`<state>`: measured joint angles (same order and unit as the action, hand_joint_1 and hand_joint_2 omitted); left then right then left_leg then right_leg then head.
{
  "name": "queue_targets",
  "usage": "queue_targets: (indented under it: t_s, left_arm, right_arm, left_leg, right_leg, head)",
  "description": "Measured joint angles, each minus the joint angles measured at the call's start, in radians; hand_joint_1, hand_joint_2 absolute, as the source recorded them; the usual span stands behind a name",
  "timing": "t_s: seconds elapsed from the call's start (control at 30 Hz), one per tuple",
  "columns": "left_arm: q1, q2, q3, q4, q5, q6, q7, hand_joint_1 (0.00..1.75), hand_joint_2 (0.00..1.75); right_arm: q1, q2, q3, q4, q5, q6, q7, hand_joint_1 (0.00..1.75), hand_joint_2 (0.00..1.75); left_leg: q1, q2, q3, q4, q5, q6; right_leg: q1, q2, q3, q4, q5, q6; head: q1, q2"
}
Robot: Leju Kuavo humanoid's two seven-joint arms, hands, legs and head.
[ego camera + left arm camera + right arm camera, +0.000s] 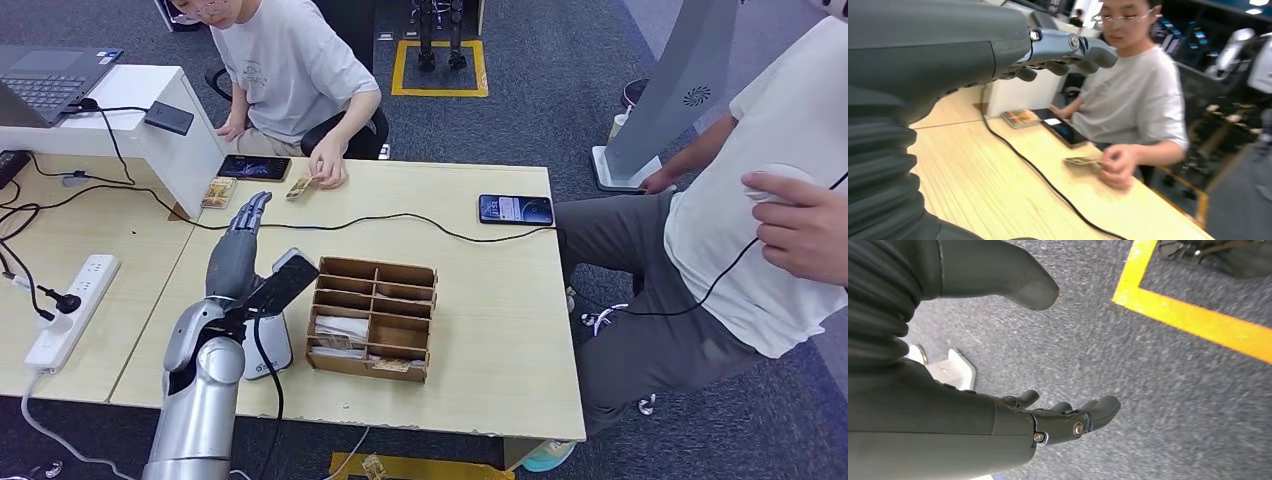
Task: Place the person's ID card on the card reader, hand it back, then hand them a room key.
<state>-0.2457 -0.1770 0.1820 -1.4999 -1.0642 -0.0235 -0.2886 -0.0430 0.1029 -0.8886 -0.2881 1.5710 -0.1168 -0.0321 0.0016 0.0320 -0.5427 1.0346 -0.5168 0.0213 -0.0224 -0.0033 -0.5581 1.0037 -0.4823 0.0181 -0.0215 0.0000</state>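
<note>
Now the left hand [238, 248], fingers spread and empty, points up-frame toward the ID card [299, 187] under the person's hand [328, 170], just right of its line.

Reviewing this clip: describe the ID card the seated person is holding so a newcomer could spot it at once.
Start at the light wooden table and go to its far edge, where a seated person's hand rests. The ID card is the small tan card pinched flat at those fingertips. Unlike the black phone beside it, it is pale and being held.
</note>
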Motion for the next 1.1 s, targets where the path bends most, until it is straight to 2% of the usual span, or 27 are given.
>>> queue_targets:
  t_s: [0.1, 0.33, 0.43, 0.53, 0.63, 0.73, 0.8, 0.9, 1.1]
  left_arm:
    - [0.083, 0.051, -0.063, -0.091, 0.055, -0.016, -0.02, 0.0, 1.75]
    - [0.265, 0.206, -0.154, -0.303, 0.105, -0.013, -0.033, 0.0, 1.75]
    - [0.318, 0.25, -0.179, -0.359, 0.084, -0.006, -0.032, 0.0, 1.75]
    - [0.355, 0.3, -0.222, -0.384, -0.023, 0.009, 0.002, 0.0, 1.75]
    - [0.382, 0.372, -0.29, -0.376, -0.135, 0.013, 0.057, 0.0, 1.75]
    - [0.397, 0.44, -0.356, -0.351, -0.14, 0.012, 0.077, 0.0, 1.75]
    - [0.399, 0.469, -0.392, -0.334, -0.128, 0.006, 0.081, 0.0, 1.75]
    - [0.391, 0.491, -0.438, -0.31, -0.123, -0.002, 0.085, 0.0, 1.75]
    - [0.347, 0.497, -0.505, -0.277, -0.122, -0.012, 0.086, 0.0, 1.75]
  right_arm:
    - [0.006, -0.008, -0.019, -0.002, 0.0, -0.001, 0.009, 0.0, 1.75]
    - [0.014, -0.02, -0.062, -0.016, 0.0, -0.012, -0.011, 0.0, 1.75]
    - [0.013, -0.021, -0.074, -0.021, 0.0, -0.021, -0.028, 0.0, 1.75]
    - [0.012, -0.021, -0.083, -0.024, 0.0, -0.023, -0.036, 0.0, 1.75]
    - [0.012, -0.022, -0.086, -0.024, 0.0, -0.023, -0.034, 0.0, 1.75]
    - [0.012, -0.025, -0.086, -0.024, 0.0, -0.023, -0.026, 0.0, 1.75]
    - [0.011, -0.027, -0.086, -0.024, 0.0, -0.02, -0.017, 0.0, 1.75]
    - [0.011, -0.03, -0.086, -0.024, 0.0, -0.016, -0.002, 0.0, 1.75]
    - [0.01, -0.031, -0.086, -0.024, 0.0, -0.015, 0.006, 0.0, 1.75]
  left_leg:
    - [0.0, 0.0, 0.0, 0.0, 0.0, 0.0]
    - [0.001, 0.0, -0.001, -0.001, 0.0, -0.001]
    - [0.001, 0.0, 0.0, 0.0, 0.0, -0.001]
    - [0.001, 0.0, 0.0, 0.0, 0.0, 0.0]
    - [0.001, 0.0, 0.0, 0.0, 0.0, 0.0]
    - [0.001, 0.0, 0.0, 0.0, 0.0, 0.0]
    - [0.001, 0.0, 0.0, 0.0, 0.0, 0.0]
    - [0.001, 0.0, 0.0, 0.0, 0.0, 0.0]
    - [0.001, 0.0, 0.0, 0.0, 0.0, 0.0]
  right_leg:
    - [0.0, 0.0, -0.001, 0.0, 0.0, 0.0]
    - [0.0, 0.0, -0.001, 0.0, -0.001, 0.0]
    - [0.0, 0.0, -0.001, 0.0, -0.001, 0.0]
    - [0.0, 0.0, -0.001, 0.0, -0.001, 0.0]
    - [0.0, 0.0, -0.001, 0.0, 0.0, 0.0]
    - [0.0, 0.0, -0.001, 0.0, 0.0, 0.0]
    - [0.0, 0.0, -0.001, 0.0, 0.0, 0.0]
    - [0.0, 0.0, -0.001, 0.0, 0.0, 0.0]
    - [0.0, -0.001, -0.001, 0.0, 0.0, 0.0]
  head:
    - [0.0, 0.0]
    - [0.0, 0.0]
    - [0.0, 0.0]
    - [0.0, 0.0]
    - [0.0, 0.0]
    - [0.0, 0.0]
    - [0.0, 0.0]
    - [0.0, 0.0]
    - [0.0, 0.0]
